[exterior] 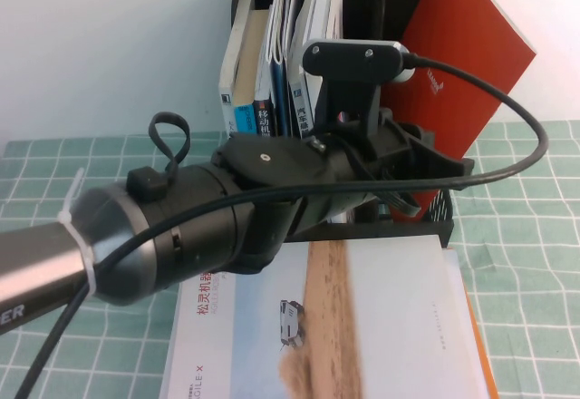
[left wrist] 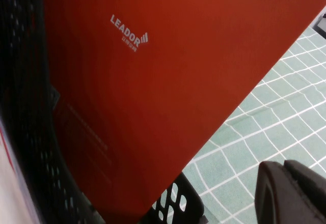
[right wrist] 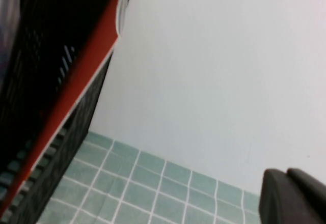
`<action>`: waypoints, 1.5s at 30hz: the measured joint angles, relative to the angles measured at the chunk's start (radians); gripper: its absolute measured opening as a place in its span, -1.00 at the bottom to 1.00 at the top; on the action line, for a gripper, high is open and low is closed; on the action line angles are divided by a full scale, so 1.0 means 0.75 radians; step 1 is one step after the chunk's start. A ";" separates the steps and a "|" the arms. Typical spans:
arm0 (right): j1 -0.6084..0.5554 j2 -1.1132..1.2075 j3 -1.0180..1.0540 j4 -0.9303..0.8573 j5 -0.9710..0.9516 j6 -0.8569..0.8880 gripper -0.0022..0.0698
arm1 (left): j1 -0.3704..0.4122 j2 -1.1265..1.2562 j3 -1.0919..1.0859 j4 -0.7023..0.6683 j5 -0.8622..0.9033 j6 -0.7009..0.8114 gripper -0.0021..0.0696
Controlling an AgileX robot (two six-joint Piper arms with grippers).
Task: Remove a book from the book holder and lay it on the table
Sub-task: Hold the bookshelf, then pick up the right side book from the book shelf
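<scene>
My left arm reaches across the middle of the high view toward the black plastic multi-slot file rack (exterior: 426, 209) at the back of the worktop, pale green cloth gridded in white (exterior: 526, 263).

Left end effector (left wrist: 293, 193): fingers pressed together, gripping nothing, just beside the rack's perforated lower corner and over bare cloth.

Large thin glossy red booklet (exterior: 458, 63): in the rack's right-hand end, tilted, its top leaning out to the right, well above the dividers. My left wrist view shows its plain red cover with a small white "LEADOR" logo (left wrist: 129, 32), lower edge down inside the rack. Not touching my fingers.

Thicker books with lettered spines (exterior: 258, 100) stand upright in the left slots.

White book with a sandy-brown stripe (exterior: 362, 326): flat on the worktop, in front of the rack.

Right end effector (right wrist: 295, 196): closed and empty, near the rack's outer side, where the booklet's red edge shows against the white wall (right wrist: 219, 71).
</scene>
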 joint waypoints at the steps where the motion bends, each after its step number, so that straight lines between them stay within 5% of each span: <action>1: 0.037 0.000 0.000 -0.006 -0.033 0.021 -0.95 | 0.000 0.003 0.000 0.000 -0.002 0.000 -0.95; 10: 0.216 0.000 0.009 -0.493 -0.126 0.573 -0.95 | 0.000 0.016 0.000 -0.003 -0.015 0.001 -0.95; 17: 0.222 0.100 0.224 -0.722 -0.498 0.902 -0.91 | 0.000 0.016 0.000 -0.003 -0.017 0.001 -0.95; 28: 0.224 0.680 0.271 -1.018 -1.248 1.390 0.18 | 0.000 0.016 0.000 -0.157 -0.096 0.001 -0.95; 40: 0.224 1.184 -0.057 -1.071 -1.297 1.514 0.28 | 0.000 0.025 -0.003 -0.180 -0.150 0.137 -0.94; 45: 0.224 1.257 -0.179 -1.078 -1.297 1.526 0.28 | 0.000 0.077 -0.014 -0.182 -0.177 0.137 -0.61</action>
